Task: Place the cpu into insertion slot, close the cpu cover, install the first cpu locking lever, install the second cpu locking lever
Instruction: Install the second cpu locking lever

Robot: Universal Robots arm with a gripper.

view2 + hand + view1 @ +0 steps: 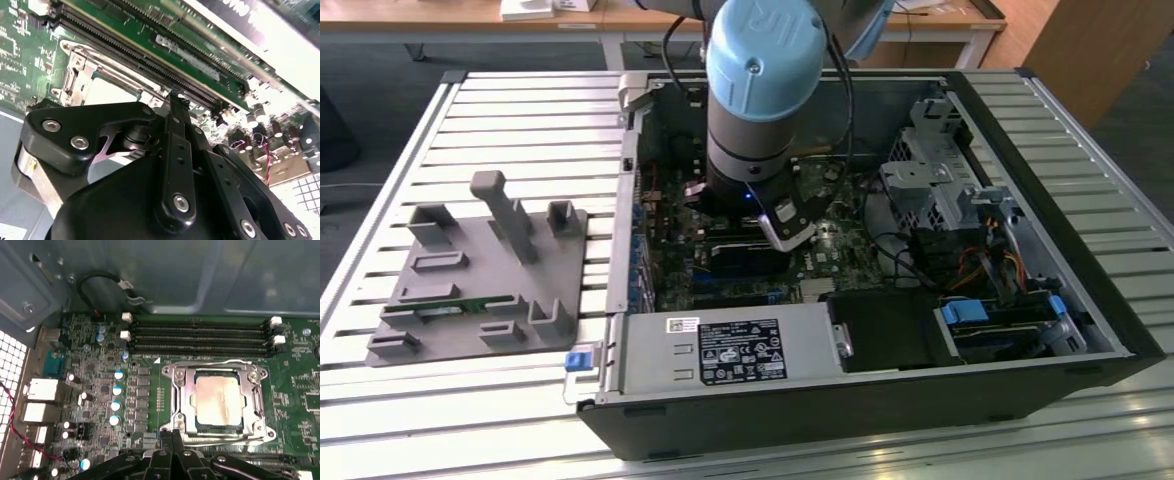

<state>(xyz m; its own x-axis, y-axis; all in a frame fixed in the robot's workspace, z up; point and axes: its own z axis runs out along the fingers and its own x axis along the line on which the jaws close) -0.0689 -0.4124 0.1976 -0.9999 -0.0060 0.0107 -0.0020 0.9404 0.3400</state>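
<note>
The cpu point(217, 400), a dull silver square, lies flat in the insertion slot point(220, 429) on the green motherboard. The cpu cover point(182, 395), a silver frame, is down around it, with the chip showing through its window. A thin wire lever point(215, 362) runs along the socket's side by the memory slots. My gripper point(170, 436) is shut with nothing between its black fingers, its tips just off the socket's corner on the opposite side. In the second wrist view the gripper point(175, 99) hangs close over the cover point(75, 70) and cpu point(107, 92). My gripper point(771, 240) reaches down inside the open case.
Long memory slots point(200, 332) lie beyond the socket, and blue-topped capacitors point(117, 390) stand beside it. A power supply point(720, 350), a drive cage point(934, 190) and cables point(987, 270) crowd the case. A grey fixture plate point(480, 280) sits at the exterior view's left.
</note>
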